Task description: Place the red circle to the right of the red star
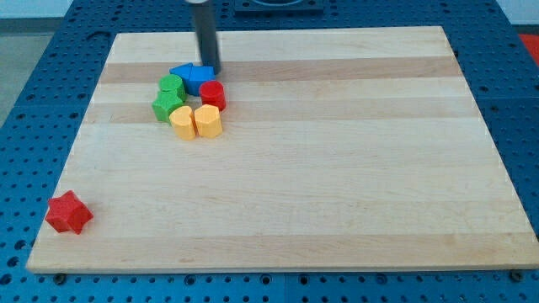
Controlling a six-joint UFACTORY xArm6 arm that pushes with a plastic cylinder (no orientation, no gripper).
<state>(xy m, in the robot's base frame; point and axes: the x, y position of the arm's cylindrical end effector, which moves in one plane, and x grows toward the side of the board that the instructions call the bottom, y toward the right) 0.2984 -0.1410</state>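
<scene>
The red circle [212, 94] is a short red cylinder in a cluster of blocks at the board's upper left. The red star [68, 212] lies alone near the board's bottom left corner, far from the circle. My tip [210, 70] comes down from the view's top and ends just above the red circle, at the right edge of the blue blocks [192, 77]. It is close to the circle's upper side; whether it touches is not clear.
The cluster also holds two green blocks [171, 87] [168, 105] on the left and two yellow blocks [182, 122] [207, 121] below the red circle. The wooden board [337, 168] lies on a blue perforated table.
</scene>
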